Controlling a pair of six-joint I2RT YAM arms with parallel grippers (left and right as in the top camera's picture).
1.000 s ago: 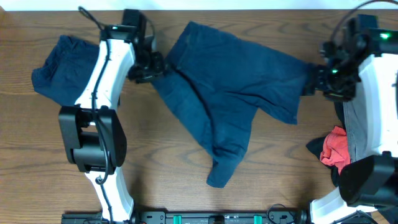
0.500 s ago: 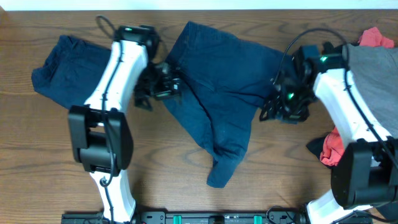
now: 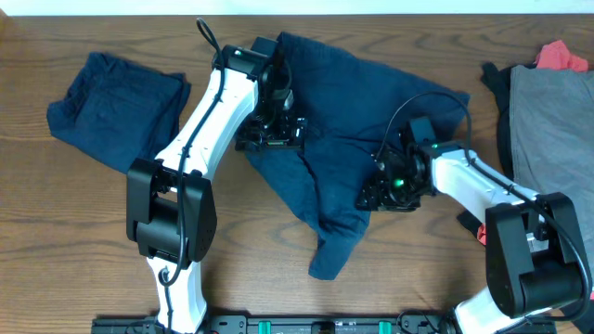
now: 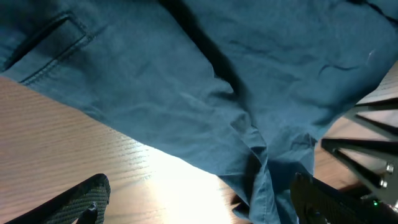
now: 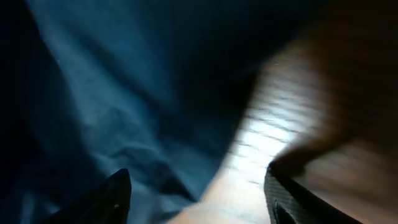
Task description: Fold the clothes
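Note:
Navy blue shorts [image 3: 334, 139] lie spread and rumpled in the middle of the table, one leg trailing toward the front. My left gripper [image 3: 274, 139] is open above their left edge; in the left wrist view [image 4: 199, 205] its fingers frame bare wood and the hem of the navy shorts [image 4: 205, 81]. My right gripper [image 3: 382, 193] is open low over their right hem; in the right wrist view [image 5: 196, 199] the blurred navy cloth [image 5: 106, 93] lies between and beyond its fingers. A second navy piece [image 3: 111, 102] lies folded at far left.
A grey garment [image 3: 552, 121] lies at the right edge with a red piece [image 3: 561, 56] behind it. A black piece [image 3: 490, 76] shows at its left border. The table is brown wood [image 3: 83, 232].
Both arms have swung inward over the navy shorts, the left from the shorts' far left corner, the right from the far right edge. The shorts' right leg lies much as it did before.

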